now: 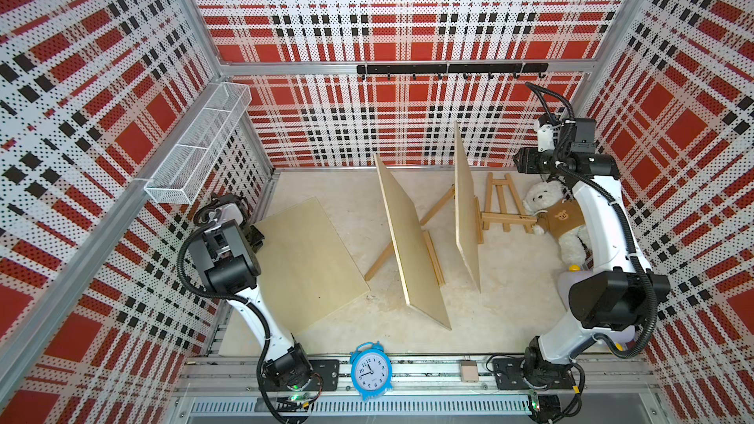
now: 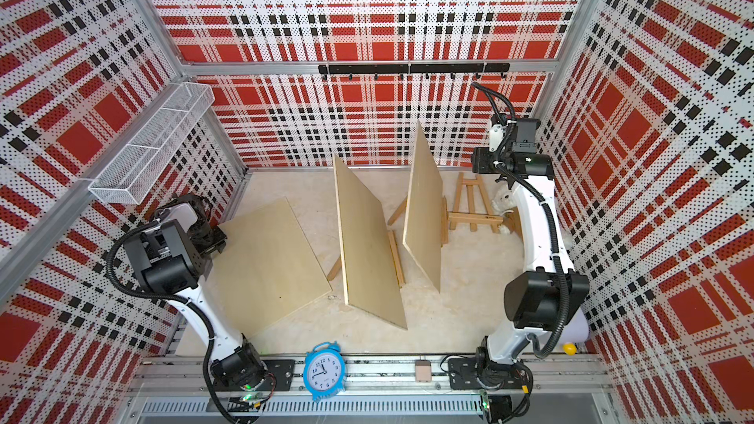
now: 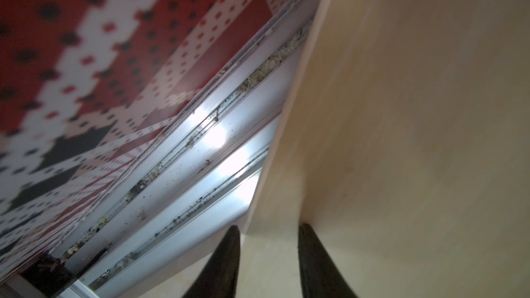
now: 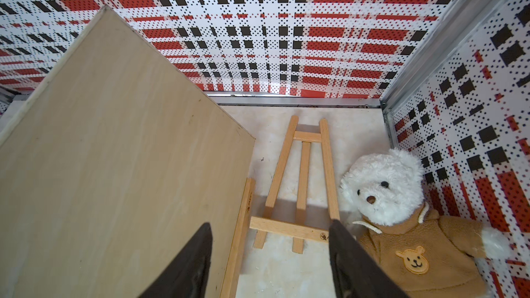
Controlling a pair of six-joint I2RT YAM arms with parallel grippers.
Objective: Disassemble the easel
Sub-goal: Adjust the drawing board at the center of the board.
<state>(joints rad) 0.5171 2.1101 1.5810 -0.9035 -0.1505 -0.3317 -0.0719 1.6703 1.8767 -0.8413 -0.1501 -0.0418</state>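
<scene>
The left gripper (image 3: pixel 268 227) sat at the edge of the flat board (image 1: pixel 310 263), one jaw on each side; pinching or loose, nobody could tell. The right gripper (image 4: pixel 272 223) hung by the bare easel (image 4: pixel 301 184), which lay flat, jaws spread. Next, a standing board (image 1: pixel 412 238) probably needed lifting away.

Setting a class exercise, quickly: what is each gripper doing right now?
Left gripper: astride edge of flat board; grip cannot be told.
Right gripper: open, empty.
</scene>
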